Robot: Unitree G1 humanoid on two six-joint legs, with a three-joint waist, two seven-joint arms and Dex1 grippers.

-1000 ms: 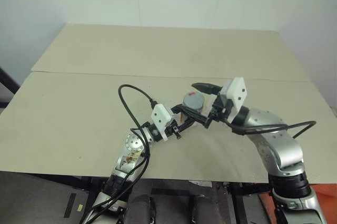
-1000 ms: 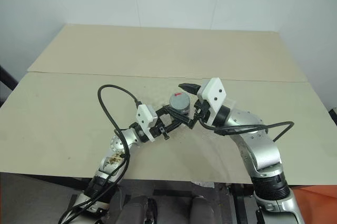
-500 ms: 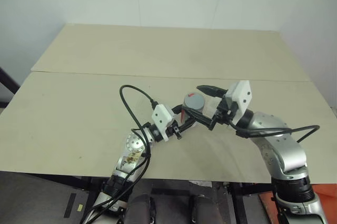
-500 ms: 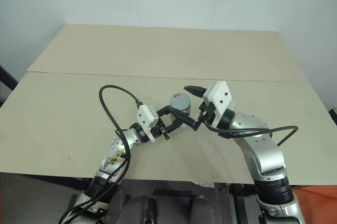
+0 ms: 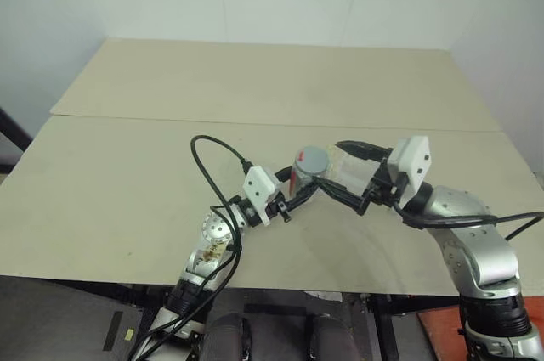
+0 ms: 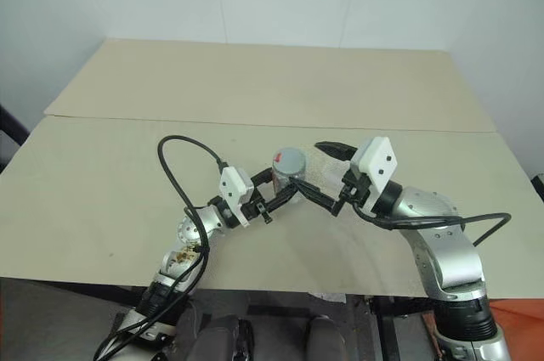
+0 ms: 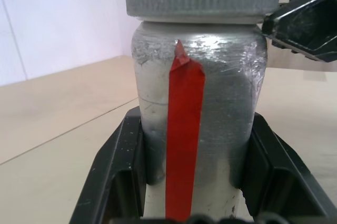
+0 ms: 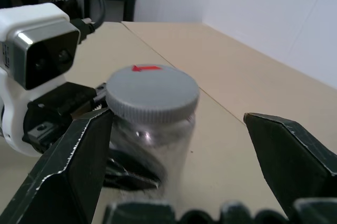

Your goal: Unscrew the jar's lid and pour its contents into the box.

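Left gripper (image 5: 299,192) clamps the jar (image 5: 308,171) upright, lid (image 8: 152,93) on. Right gripper (image 5: 350,176) reaches level beside the jar, fingers spread wide.

The counter (image 5: 127,166) is beige and made of two boards. A straight seam (image 5: 153,121) runs between them. A clear box (image 5: 350,171) lies on the near board.

silver-grey jar (image 7: 197,113) with red stripe, grey lid (image 8: 152,93)
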